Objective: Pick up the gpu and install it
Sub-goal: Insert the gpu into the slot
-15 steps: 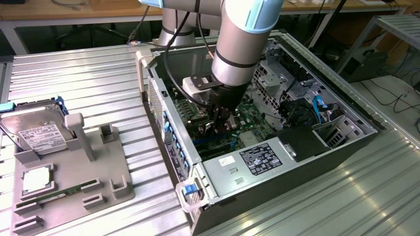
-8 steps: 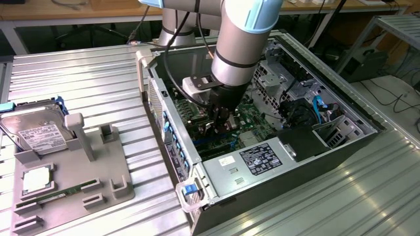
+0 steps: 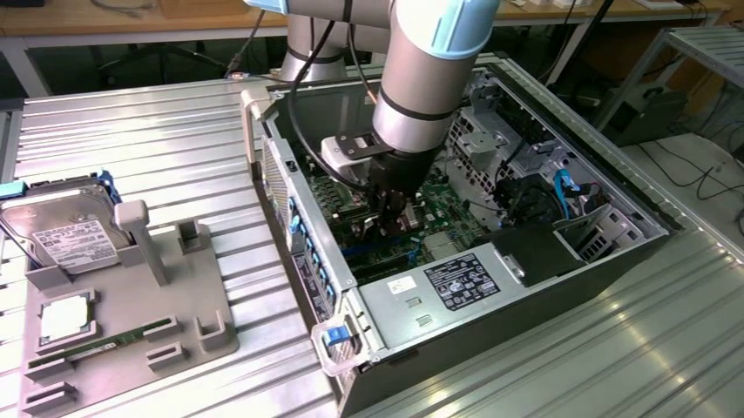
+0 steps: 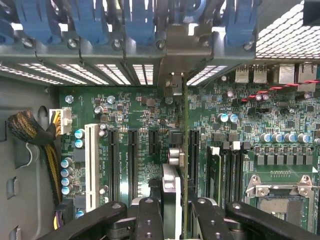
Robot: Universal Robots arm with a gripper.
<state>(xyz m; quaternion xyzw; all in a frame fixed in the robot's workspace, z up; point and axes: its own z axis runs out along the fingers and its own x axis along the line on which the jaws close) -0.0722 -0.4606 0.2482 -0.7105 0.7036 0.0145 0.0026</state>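
1. The arm (image 3: 433, 61) is seen entering from the 12 o'clock edge of the exterior view and is slanted down toward 7 o'clock. Its grey forearm link is capped by a pale blue joint cap (image 3: 465, 26).
2. The base column (image 3: 312, 43) is set behind the forearm, toward 11 o'clock.
3. The wrist (image 3: 402, 139) is held nearly upright, with a light grey camera block (image 3: 348, 150) mounted on its 9 o'clock side.
4. The tool (image 3: 388, 213) is pointed down toward 6 o'clock, directly below the wrist.
5. In the wrist view, the black fingers (image 4: 150, 220) are closed in from both sides. The gpu (image 4: 185, 140) is clamped edge-on between them.
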